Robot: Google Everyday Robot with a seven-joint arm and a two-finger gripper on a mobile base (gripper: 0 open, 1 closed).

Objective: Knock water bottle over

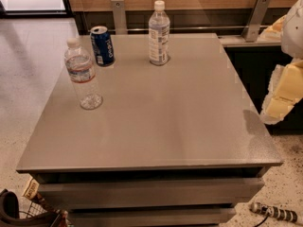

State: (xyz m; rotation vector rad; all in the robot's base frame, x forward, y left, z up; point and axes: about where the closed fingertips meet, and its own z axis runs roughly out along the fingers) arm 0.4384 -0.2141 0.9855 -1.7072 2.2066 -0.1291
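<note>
The water bottle (83,75) is clear ribbed plastic with a white cap and a narrow red-and-blue label band. It stands upright on the left side of the grey table (170,122). My gripper (279,103) is a white and pale yellow shape at the right edge of the view, just off the table's right side. It is far from the water bottle, and nothing shows in it.
A blue soda can (102,45) stands at the back left of the table. A bottle with a large white printed label (158,32) stands at the back middle. A wall with metal brackets runs behind. A basket (28,212) sits on the floor at the front left.
</note>
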